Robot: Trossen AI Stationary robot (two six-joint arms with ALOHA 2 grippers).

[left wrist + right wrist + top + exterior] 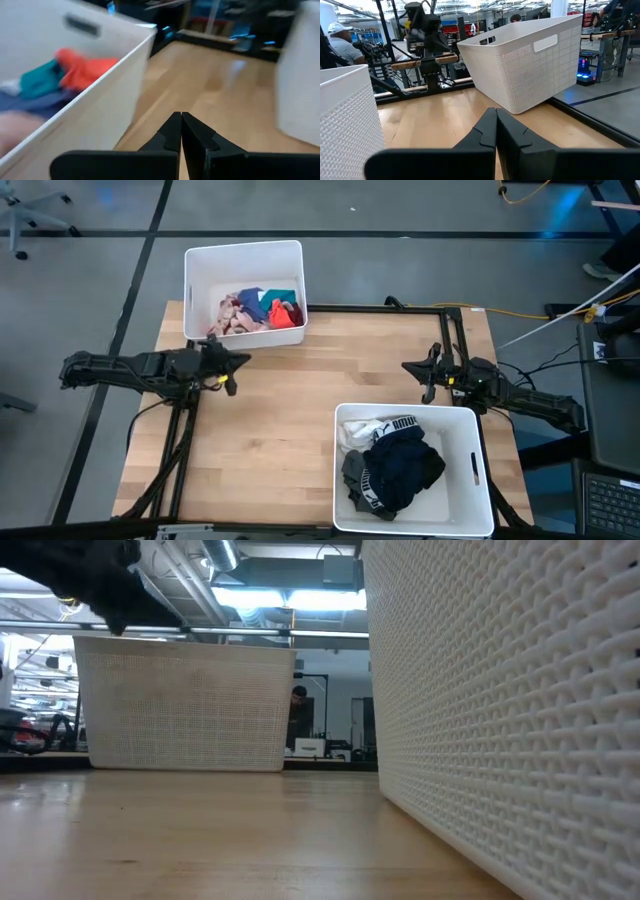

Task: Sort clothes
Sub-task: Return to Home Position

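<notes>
A pale wooden table (290,395) carries a white bin (410,409) at its near edge, with black, grey and white clothes (400,465) heaped inside. Over mid-table, the left gripper (243,362) and the right gripper (408,367) hover well apart, each with its fingers pressed together and holding nothing. The far bin (245,265) holds pink, teal and red clothes (258,310). Beyond is a workshop, where a person (299,700) stands.

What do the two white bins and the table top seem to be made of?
The far bin and near bin: probably moulded plastic, matte white; their walls show a fine woven-look relief and a cut handle slot. The table top: apparently wood, light strips with visible grain, slight sheen.
</notes>
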